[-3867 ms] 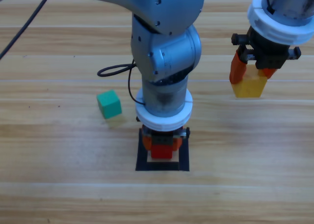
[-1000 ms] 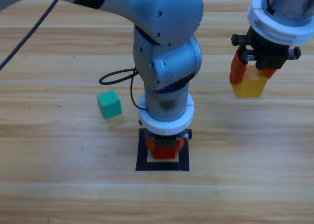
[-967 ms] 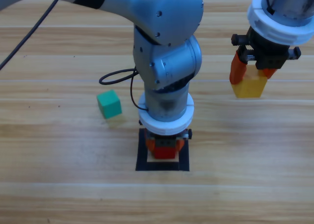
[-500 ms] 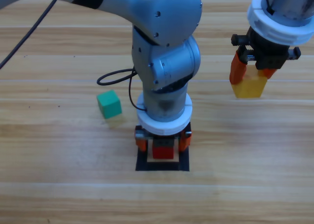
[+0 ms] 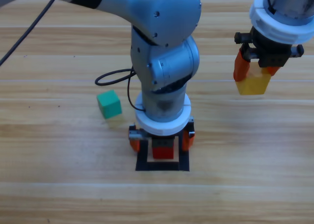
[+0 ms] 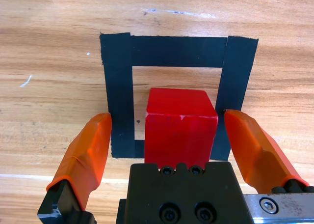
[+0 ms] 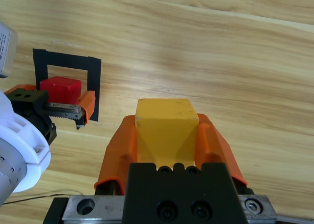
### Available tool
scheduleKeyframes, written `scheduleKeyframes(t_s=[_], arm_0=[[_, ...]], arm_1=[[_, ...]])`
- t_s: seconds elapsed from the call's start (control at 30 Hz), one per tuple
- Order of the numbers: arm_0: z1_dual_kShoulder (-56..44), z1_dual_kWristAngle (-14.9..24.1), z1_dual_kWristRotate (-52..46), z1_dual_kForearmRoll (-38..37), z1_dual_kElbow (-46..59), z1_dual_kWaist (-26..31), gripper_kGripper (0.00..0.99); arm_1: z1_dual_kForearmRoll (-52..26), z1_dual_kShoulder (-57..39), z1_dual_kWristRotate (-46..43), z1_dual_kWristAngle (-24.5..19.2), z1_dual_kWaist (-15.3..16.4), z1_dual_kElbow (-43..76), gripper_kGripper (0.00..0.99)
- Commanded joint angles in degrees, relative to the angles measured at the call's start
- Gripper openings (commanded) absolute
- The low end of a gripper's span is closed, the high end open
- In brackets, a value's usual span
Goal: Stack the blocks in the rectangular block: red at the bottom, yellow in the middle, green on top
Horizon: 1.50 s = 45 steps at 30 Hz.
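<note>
The red cube (image 6: 181, 126) sits inside the black tape square (image 6: 119, 91), resting on the bare wood of the opening, nearer the side of the outline closest to the left wrist camera. In the high view the same cube (image 5: 163, 152) shows just below the left arm's wrist, within the tape square (image 5: 162, 166). The left gripper (image 6: 179, 135) straddles it with its orange jaws spread wide, one on either side and both clear of the cube's faces (a visible strip of tape and wood lies between each jaw and the red sides). From above, the left gripper (image 5: 162, 138) has its two jaw tips standing out over the left and right edges of the outline.

The yellow cube (image 7: 167, 127) is pinched between the jaws of the right gripper (image 7: 167, 135), which press against its two opposite sides. In the high view this yellow cube (image 5: 253, 81) hangs in the right gripper (image 5: 256, 69) well apart from the tape square, toward the upper right of the wooden table (image 5: 59, 184).

The teal-green cube (image 5: 109, 104) lies alone on the table, left of the left arm and near the square's upper-left corner, touching nothing. A thin black cable (image 5: 115, 76) loops beside the left arm above it.
</note>
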Motion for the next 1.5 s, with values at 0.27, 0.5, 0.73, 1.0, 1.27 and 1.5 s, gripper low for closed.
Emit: scheduleKeyframes(t_s=[0.27,0.5,0.73,1.0,1.27,1.5], arm_0=[[-28.93,7.39,4.97,11.42,-1.54,-1.10,0.973],[-46.15,8.35,11.12,11.33,11.38,4.70,0.974],[-53.01,8.35,11.82,9.93,21.32,6.10,0.971],[-58.19,6.95,11.29,6.23,28.96,6.10,0.976],[-58.19,6.60,11.73,5.35,30.54,6.10,0.976],[-58.19,6.33,11.73,3.86,32.39,6.10,0.976]], arm_1=[[0.43,3.46,3.41,-1.05,0.23,1.00,0.029],[0.60,11.89,5.34,-0.70,3.75,-3.57,0.029],[0.95,15.85,7.63,-0.35,8.05,-8.67,0.029],[1.92,17.78,9.65,-0.52,12.01,-13.50,0.029],[6.67,24.64,11.32,-0.88,14.56,-22.99,0.029],[7.02,26.13,12.64,-0.96,15.08,-25.28,0.029]])
